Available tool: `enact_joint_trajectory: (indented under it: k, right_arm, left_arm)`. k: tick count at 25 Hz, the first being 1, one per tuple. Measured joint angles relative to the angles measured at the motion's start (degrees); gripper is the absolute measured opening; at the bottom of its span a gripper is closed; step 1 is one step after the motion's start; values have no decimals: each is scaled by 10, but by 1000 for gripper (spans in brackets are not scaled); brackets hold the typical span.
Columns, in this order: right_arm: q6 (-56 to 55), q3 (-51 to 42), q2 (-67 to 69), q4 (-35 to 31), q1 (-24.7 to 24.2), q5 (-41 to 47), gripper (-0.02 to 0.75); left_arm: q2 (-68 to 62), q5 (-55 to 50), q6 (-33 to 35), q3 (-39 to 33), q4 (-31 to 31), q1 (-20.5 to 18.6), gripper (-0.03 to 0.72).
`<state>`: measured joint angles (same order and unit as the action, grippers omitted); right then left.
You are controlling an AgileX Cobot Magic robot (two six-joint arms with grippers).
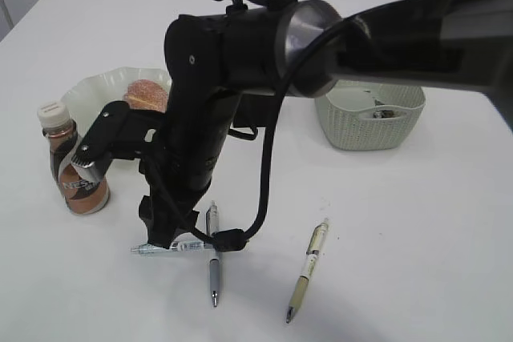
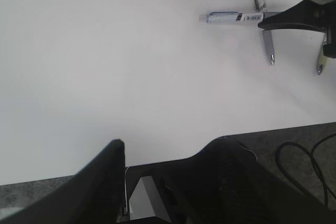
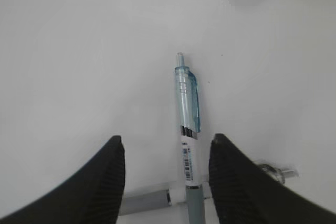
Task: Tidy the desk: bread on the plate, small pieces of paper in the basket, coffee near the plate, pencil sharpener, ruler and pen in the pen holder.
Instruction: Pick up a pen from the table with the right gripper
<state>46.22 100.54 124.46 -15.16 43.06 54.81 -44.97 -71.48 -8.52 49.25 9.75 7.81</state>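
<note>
At the left stands the coffee, beside the plate holding the bread. In the middle the right hand hangs half open and empty, straddling a blue pen lying flat on the bench. It looks light, stiff and slick, best pinched mid-barrel; the left hand, at the near edge, holds nothing.

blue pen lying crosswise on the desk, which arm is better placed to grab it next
Right. The right gripper hangs open directly over the blue pen, a finger on each side of the barrel. The left gripper is open too but sits back at the desk edge, well away from it.
</note>
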Motion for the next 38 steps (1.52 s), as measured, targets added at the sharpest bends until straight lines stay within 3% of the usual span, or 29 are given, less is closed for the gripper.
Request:
enact_joint_trajectory:
  k: [38]
  right_arm:
    - [8, 35, 94, 71, 0, -4, 379]
  left_arm:
    - [0, -1, 1, 0, 0, 0, 424]
